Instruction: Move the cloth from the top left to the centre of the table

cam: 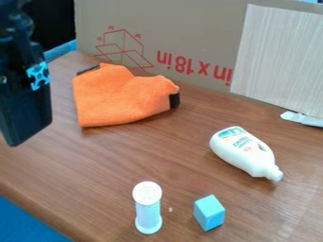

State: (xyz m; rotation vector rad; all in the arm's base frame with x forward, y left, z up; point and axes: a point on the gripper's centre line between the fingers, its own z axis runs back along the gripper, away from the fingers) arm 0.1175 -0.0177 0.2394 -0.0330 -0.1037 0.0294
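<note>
In the camera view, an orange cloth (116,101) is lying rumpled at the upper left of the wooden table (107,160), awaiting its transfer to the centre. Its folds are bulging above the surface, probably offering an easier pinch than its flat lower edge, while a dark patch (174,100) is marking its right-hand corner. The robot's black gripper (25,126) is hanging at the left edge of the view, beside the cloth and apparently apart from it, a position likely suiting an approach from above. Whether its pincer is apart or together cannot be told.

Behind the cloth, a cardboard sheet (202,28) is standing as a backdrop, presumably serving to keep items on the table, with a pale panel (277,59) covering part of its face. To the right, a white bottle (243,151) is resting on its side, its cap pointing toward the lower right. A white-topped shaker (148,210) and a blue block (208,212) are sitting near each other toward the front, well apart from the cloth. The task seems to be waiting on a grasp; setting the cloth down too far right could be bringing it against the bottle.
</note>
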